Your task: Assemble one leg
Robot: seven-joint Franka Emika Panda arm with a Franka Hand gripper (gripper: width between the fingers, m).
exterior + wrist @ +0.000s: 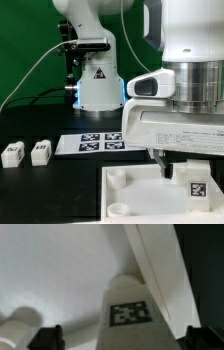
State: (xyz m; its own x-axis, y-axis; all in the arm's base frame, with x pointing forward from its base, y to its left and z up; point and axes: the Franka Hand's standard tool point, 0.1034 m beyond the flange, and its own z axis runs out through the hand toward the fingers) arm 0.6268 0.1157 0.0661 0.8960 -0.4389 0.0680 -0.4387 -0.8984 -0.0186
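The big white robot arm (190, 70) fills the exterior view's right side and reaches down over the table. Under it lies the white tabletop (135, 195), a wide flat tray with round holes in its corners. One hole shows near its front corner on the exterior view's left. Behind the tray lies the marker board (90, 142), flat on the dark table, with black square tags on it.

The gripper (180, 168) hangs low over the tray. Between its fingers stands a leg (194, 184), a small white block with a black-and-white tag facing out. In the wrist view this leg (130, 308) sits between the two dark fingertips (46, 338), and the jaws are still wide open, not yet closed on its sides. The leg is over the tray, close to its raised edge.

Two more legs (27, 152) sit side by side on the table at the exterior view's left, well apart from the tray.
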